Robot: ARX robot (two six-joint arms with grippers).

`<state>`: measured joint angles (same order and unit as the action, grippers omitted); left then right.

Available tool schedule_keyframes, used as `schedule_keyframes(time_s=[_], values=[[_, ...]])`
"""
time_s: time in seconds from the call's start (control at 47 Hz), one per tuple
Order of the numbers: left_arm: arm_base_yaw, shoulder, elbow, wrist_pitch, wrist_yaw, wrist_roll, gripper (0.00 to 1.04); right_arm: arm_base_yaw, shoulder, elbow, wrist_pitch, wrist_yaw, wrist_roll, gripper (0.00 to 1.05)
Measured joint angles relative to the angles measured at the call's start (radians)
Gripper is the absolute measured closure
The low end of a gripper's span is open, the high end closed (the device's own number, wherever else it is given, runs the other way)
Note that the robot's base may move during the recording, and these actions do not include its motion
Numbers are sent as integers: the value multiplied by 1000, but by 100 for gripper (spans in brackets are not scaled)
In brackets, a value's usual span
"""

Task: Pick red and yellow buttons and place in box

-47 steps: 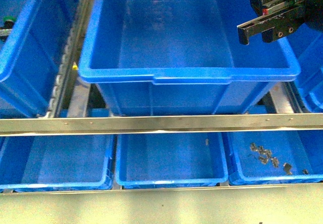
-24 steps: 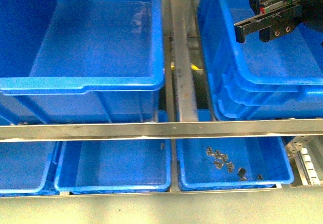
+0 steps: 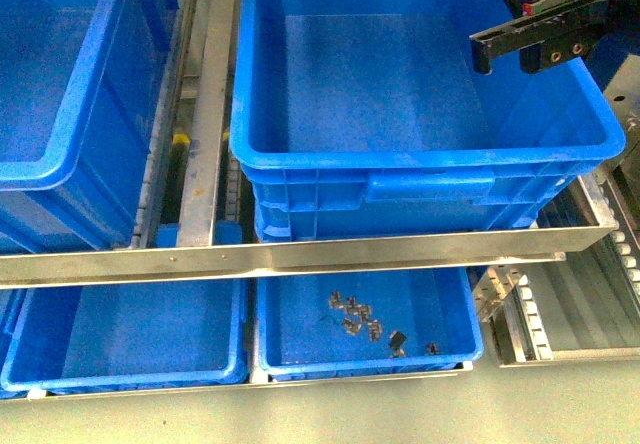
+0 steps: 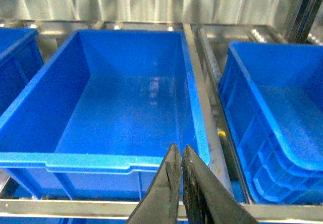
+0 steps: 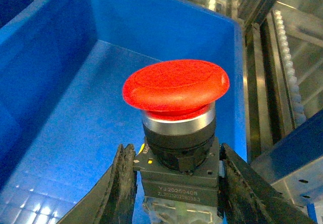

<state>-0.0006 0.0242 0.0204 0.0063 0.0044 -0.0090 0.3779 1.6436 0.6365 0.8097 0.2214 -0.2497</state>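
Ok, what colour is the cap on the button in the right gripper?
The button has a plain bright red cap, clearest in the right wrist view.

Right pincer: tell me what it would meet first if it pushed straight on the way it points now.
The right pincer, shut on the red button, points into the box. Nothing lies between; it would likely meet the box's bare floor first, though depth is unclear.

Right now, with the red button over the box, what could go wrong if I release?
The right tool grips the red button only by its blocky base, so it may tip on release. In the front view the tool hangs near the right wall of the box; the button could strike the rim.
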Motion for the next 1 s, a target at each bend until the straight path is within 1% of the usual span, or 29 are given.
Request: schedule_keyframes(time_s=[0.404, 0.426, 0.468, 0.489, 0.574, 0.638, 0.66, 0.766, 0.851, 0.936, 0.957, 1.0], values=[[0, -10, 0, -6, -4, 0, 102, 30, 36, 19, -10, -28, 19, 66], [0, -10, 0, -6, -4, 0, 99, 30, 43, 26, -14, -31, 20, 66], [0, -10, 0, -6, -4, 0, 89, 31, 70, 55, -26, -47, 23, 66], [0, -10, 0, -6, -4, 0, 85, 32, 82, 68, -29, -53, 24, 66], [0, -10, 0, -6, -4, 0, 66, 40, 174, 175, -58, -98, 25, 66], [0, -10, 0, -6, -4, 0, 55, 43, 229, 241, -80, -117, 25, 66], [0, -10, 0, -6, -4, 0, 53, 43, 252, 269, -90, -123, 25, 66], [0, -10, 0, -6, -4, 0, 37, 42, 351, 396, -140, -142, 25, 66], [0, -10, 0, -6, -4, 0, 26, 33, 445, 525, -201, -156, 15, 66], [0, -10, 0, -6, -4, 0, 9, 12, 586, 734, -331, -163, -3, 66], [0, -10, 0, -6, -4, 2, 6, 5, 628, 800, -373, -163, -10, 66], [0, -10, 0, -6, -4, 2, 8, -5, 703, 919, -446, -163, -24, 66]])
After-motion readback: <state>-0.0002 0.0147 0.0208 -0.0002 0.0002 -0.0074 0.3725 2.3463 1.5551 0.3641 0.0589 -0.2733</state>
